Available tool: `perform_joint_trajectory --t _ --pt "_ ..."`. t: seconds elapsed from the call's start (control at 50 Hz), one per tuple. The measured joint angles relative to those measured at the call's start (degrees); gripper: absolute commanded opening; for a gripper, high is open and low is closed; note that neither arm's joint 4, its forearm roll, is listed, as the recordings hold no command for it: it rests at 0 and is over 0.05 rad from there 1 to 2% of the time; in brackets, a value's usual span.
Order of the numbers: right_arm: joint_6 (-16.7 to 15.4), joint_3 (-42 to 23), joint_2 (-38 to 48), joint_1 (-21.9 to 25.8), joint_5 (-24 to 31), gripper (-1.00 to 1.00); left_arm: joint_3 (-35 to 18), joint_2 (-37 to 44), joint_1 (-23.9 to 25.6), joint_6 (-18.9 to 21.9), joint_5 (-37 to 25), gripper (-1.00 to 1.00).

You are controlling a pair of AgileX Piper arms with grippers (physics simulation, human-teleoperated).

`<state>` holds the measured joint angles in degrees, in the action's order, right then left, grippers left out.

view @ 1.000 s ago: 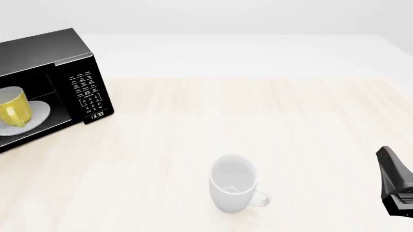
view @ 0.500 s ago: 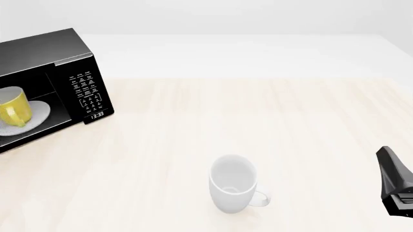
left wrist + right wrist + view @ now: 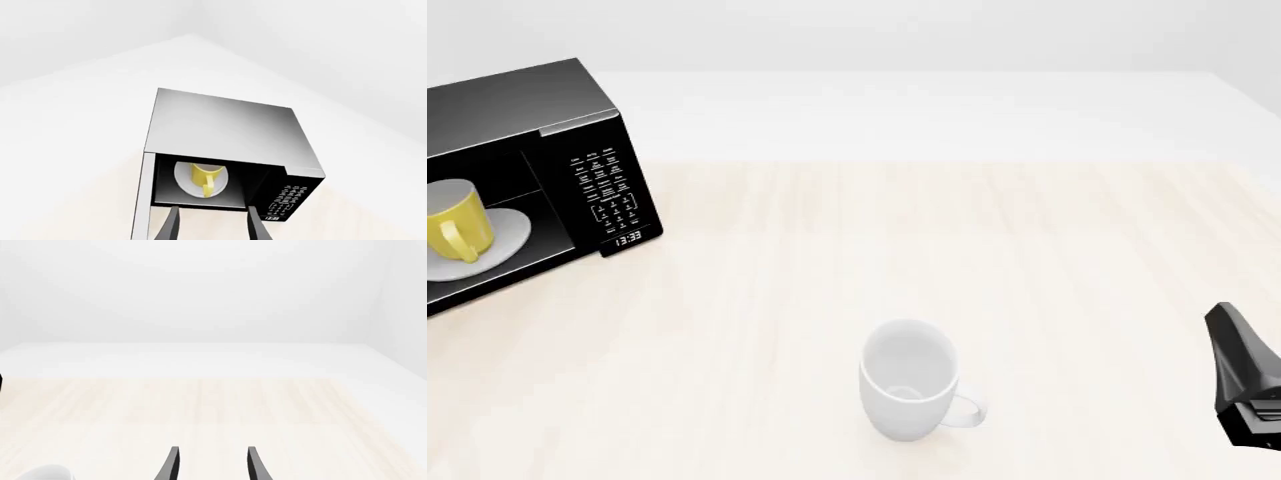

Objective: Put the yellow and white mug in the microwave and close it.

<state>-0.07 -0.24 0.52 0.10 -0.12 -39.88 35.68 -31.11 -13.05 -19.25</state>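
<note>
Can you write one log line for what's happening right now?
yellow and white mug: on plate in microwave | door: open | left gripper: jaws open, empty | right gripper: jaws open, empty

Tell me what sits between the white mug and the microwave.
Nothing: in the front view only bare table separates the white mug from the microwave.

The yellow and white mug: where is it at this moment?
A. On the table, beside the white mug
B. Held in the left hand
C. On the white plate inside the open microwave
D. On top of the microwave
C. The yellow and white mug stands on the white turntable plate inside the microwave, whose front is open; the left hand is empty.
</note>
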Motion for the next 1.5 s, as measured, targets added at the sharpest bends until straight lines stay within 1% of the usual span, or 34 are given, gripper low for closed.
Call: perform_joint_trajectory --t 0.26,0.64,1.0,1.5 --pt "0.0 0.0 0.0 0.0 0.0 1.00 -3.2 -0.8 -3.2 0.2 -2.7 1.00" --pt "0.0 0.0 0.0 0.0 0.0 1.00 -5.8 -0.3 -10.4 -0.7 -4.3 1.00" --pt "0.0 0.0 0.0 0.0 0.0 1.00 -5.8 1.7 -16.9 -0.1 -2.6 1.00" --pt "0.0 0.0 0.0 0.0 0.0 1.00 -4.5 5.0 -25.7 1.3 -0.1 1.00"
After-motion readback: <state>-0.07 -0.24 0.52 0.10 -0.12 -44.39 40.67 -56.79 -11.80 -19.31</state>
